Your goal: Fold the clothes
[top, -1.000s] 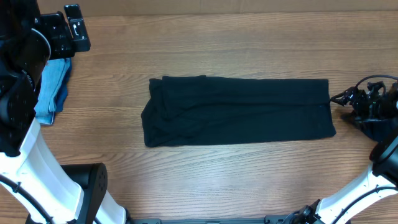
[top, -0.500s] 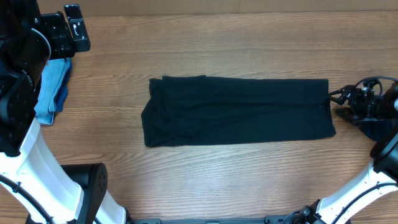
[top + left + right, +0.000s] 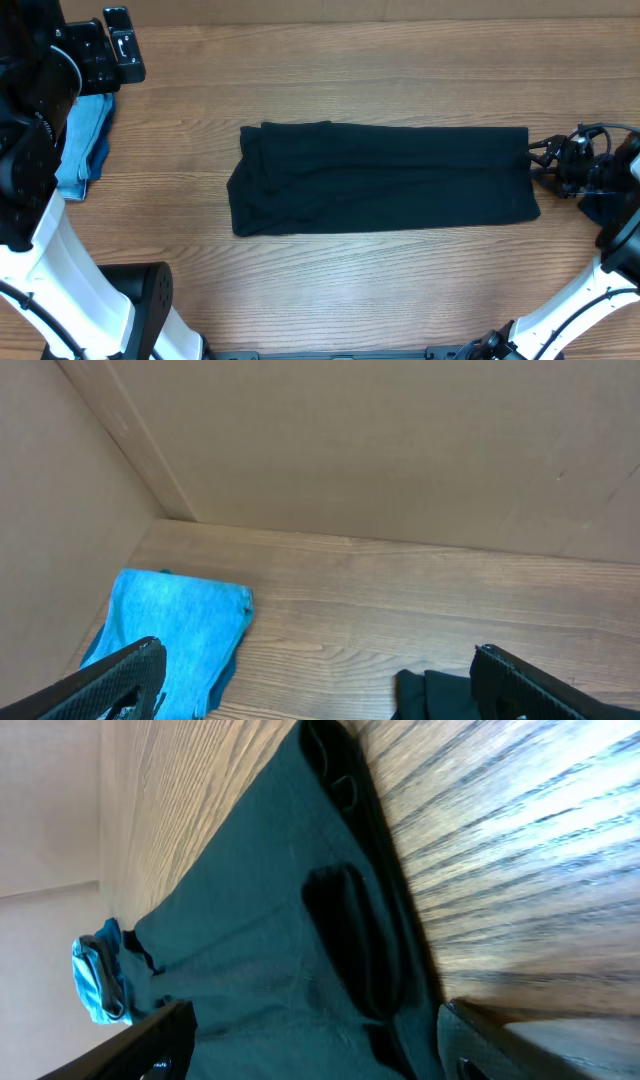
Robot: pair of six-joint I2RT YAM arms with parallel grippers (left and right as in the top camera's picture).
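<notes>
With jaws wide and empty, as on the left gripper [image 3: 320, 685], the right gripper [image 3: 541, 163] has been brought up to the right edge of the black T-shirt [image 3: 385, 180], seemingly for a grasp.

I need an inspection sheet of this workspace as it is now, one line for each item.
Surface: wooden table.
Job's things: black shirt folded into a long band, centre; blue garment at the left edge; dark cloth at the right edge, partly under the arm.
Clutter: nothing seen.
Tools: left tool open, holds nothing; right tool open at the shirt's right end.
Cables: black loops on the right wrist.
Surroundings: brown board walls.
</notes>
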